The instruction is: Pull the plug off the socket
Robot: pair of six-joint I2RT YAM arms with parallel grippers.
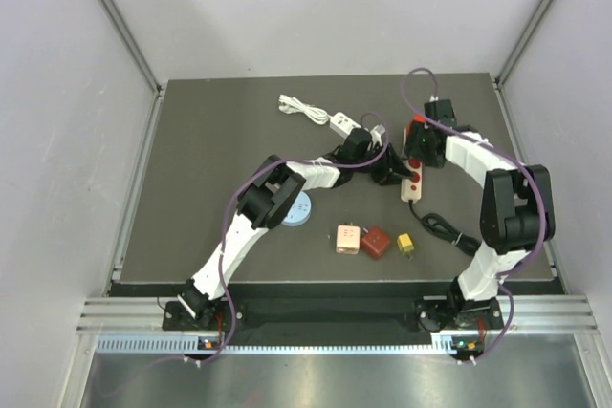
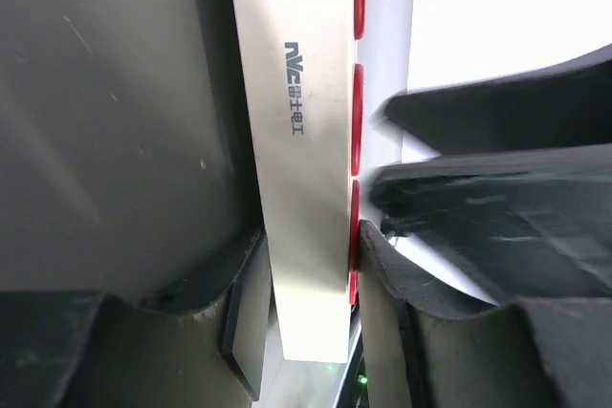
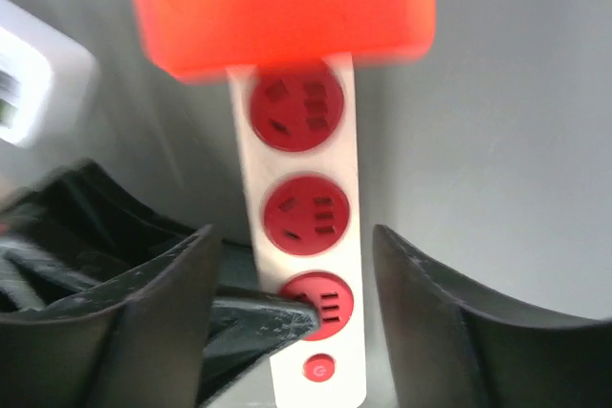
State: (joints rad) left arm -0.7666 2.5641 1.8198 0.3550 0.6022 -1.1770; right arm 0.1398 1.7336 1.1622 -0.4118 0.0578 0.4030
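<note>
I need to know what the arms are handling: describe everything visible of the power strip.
The power strip is a long white plastic bar held over the dark table. Its top carries three round red sockets and a small red button at one end; a side bears a dark printed logo. A blurred red plug covers the other end. A black cord trails from its near end. The left gripper clamps its top and underside; the right gripper hangs open above it.

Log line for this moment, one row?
left gripper clamps power strip | right gripper open over strip | red plug at far end, blurred, seating unclear
</note>
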